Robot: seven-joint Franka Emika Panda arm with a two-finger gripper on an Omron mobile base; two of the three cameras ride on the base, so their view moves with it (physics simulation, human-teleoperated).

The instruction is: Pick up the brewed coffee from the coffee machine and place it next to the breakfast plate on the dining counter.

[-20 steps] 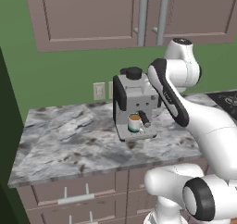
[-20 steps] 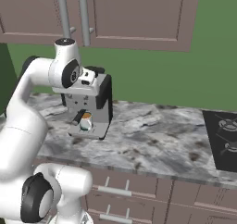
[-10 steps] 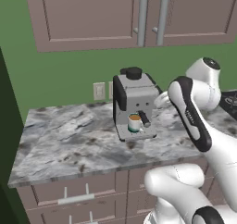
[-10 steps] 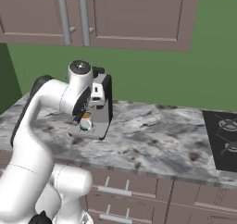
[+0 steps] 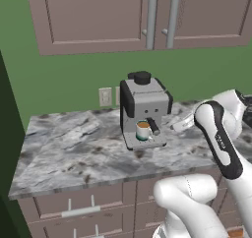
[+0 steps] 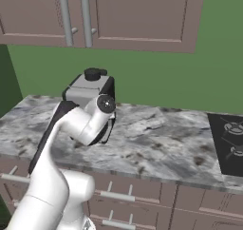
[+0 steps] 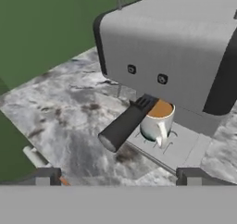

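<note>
The grey-silver coffee machine (image 5: 145, 109) stands on the marble worktop, its black knob (image 6: 93, 74) on top. On its drip tray (image 7: 178, 146), under the spout, sits the white mug of brown coffee (image 7: 158, 121) (image 5: 143, 130); in the hand view its handle faces me. The black portafilter handle (image 7: 124, 124) sticks out beside the mug. My gripper (image 7: 119, 176) (image 5: 176, 127) is open, low to the right of the machine and a short way from the mug, with nothing between its fingers. In the right base view my arm covers the machine's front.
The marble worktop (image 5: 74, 151) over brown cabinets runs left and right of the machine. Brown wall cupboards (image 5: 147, 15) hang above. A wall socket (image 5: 105, 96) is behind the machine. A black hob (image 6: 231, 143) lies at the right end.
My arm has swung from above the machine out to its right and folded down. The hand has come low and now faces the mug. Mug and machine have stayed put.
</note>
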